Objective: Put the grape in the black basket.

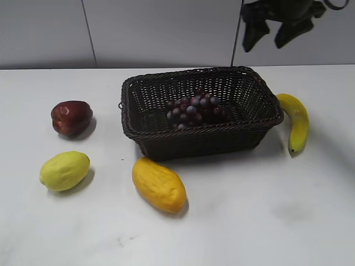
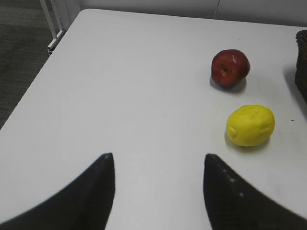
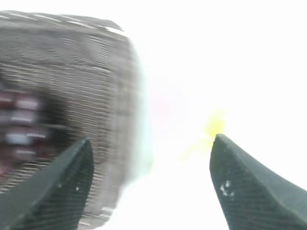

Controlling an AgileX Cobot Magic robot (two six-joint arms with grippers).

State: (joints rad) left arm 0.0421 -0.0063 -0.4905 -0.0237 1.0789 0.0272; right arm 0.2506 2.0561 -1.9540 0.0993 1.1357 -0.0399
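Note:
The grape [image 1: 194, 110], a bunch of dark purple-red berries, lies inside the black basket [image 1: 254, 95] at the middle of the table. In the blurred right wrist view the black basket [image 3: 86, 72] fills the left side, with a dark red smear of the grape [image 3: 19, 120] inside. My right gripper [image 1: 270, 37] hangs open and empty high above the basket's back right corner; its jaws [image 3: 151, 148] are spread wide. My left gripper [image 2: 158, 163] is open and empty over bare table, out of the exterior view.
A dark red apple [image 1: 71, 117] and a yellow-green fruit [image 1: 64, 170] lie left of the basket; both show in the left wrist view [image 2: 230, 67] [image 2: 250, 124]. A yellow mango [image 1: 158, 184] lies in front. A banana [image 1: 297, 120] lies to the right.

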